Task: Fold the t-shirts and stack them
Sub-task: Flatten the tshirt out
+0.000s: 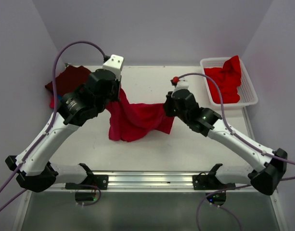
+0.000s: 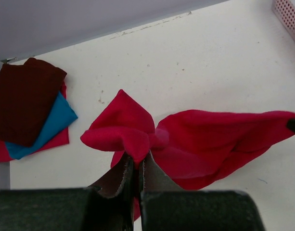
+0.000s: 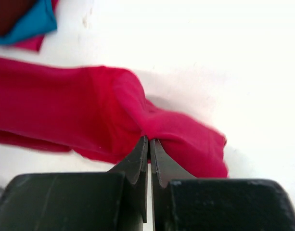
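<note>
Pinched shut, the left gripper holds a bunched corner of the crimson-pink t-shirt, whose cloth puffs out just above the fingertips. The right gripper is likewise clamped tight on the other end of this shirt, with a fold of cloth squeezed between its two closed fingers.

Seen from above, the left arm rises from its base at seven o'clock and leans in towards twelve o'clock, its wrist bent over the middle-left of the table. The right arm climbs from its base at five o'clock and angles towards ten o'clock, so that the two wrists face each other across the centre. Between them the shirt hangs as a sagging band (lifted at both ends, slack in the middle), and its lower part drapes down onto the table towards six o'clock.

At ten o'clock on the table lies a stack: the dark maroon t-shirt on top, the teal blue t-shirt peeking out beneath it, and the pink-red t-shirt at the bottom. At two o'clock stands the white lattice basket, with rumpled bright red t-shirts heaped inside and one fold draped over its far rim.
</note>
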You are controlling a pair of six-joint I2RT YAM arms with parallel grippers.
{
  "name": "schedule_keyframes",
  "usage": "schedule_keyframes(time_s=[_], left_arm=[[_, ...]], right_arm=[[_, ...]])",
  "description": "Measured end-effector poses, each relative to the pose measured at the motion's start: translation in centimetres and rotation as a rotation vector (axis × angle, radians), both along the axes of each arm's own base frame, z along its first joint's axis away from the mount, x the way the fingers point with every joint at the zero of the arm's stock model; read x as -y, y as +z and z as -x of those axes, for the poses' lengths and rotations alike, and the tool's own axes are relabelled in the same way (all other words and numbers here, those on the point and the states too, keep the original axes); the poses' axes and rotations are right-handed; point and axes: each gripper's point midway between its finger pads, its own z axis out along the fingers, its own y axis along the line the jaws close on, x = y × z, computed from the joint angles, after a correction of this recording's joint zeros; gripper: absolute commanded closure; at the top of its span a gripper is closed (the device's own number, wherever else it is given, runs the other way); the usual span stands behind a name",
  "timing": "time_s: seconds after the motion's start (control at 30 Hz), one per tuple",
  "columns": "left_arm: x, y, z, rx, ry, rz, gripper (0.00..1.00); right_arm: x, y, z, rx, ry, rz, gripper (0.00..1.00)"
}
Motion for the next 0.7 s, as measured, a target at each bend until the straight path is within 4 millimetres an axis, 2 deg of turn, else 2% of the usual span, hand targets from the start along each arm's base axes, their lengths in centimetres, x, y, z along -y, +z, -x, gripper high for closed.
schedule_keyframes(time_s=[0.1, 0.2, 0.33, 0.47, 0.63, 0.7], left_arm=[[-0.2, -0.1, 0.0, 0.004, 0.01, 0.0, 1.0], [-0.8, -0.1, 0.1, 0.013, 0.028, -0.004, 1.0], [-2.2, 0.6, 0.3, 0.044, 0.097, 0.004, 1.0], [-5.2, 2.3, 1.2, 0.111, 0.203, 0.03, 1.0], [-9.2, 5.5, 3.1, 0.222, 0.315, 0.096, 1.0], [-9.9, 6.2, 3.5, 0.247, 0.335, 0.116, 1.0]], right_arm=[[2.5, 4.5, -0.4, 0.11, -0.09, -0.009, 1.0], [5.6, 6.6, -0.5, 0.181, -0.208, 0.022, 1.0], [9.8, 6.7, -0.3, 0.21, -0.372, 0.117, 1.0], [13.1, 6.8, 0.5, 0.235, -0.488, 0.18, 1.0], [14.6, 6.9, 1.0, 0.237, -0.536, 0.217, 1.0], [14.7, 6.5, 1.1, 0.225, -0.531, 0.234, 0.92]])
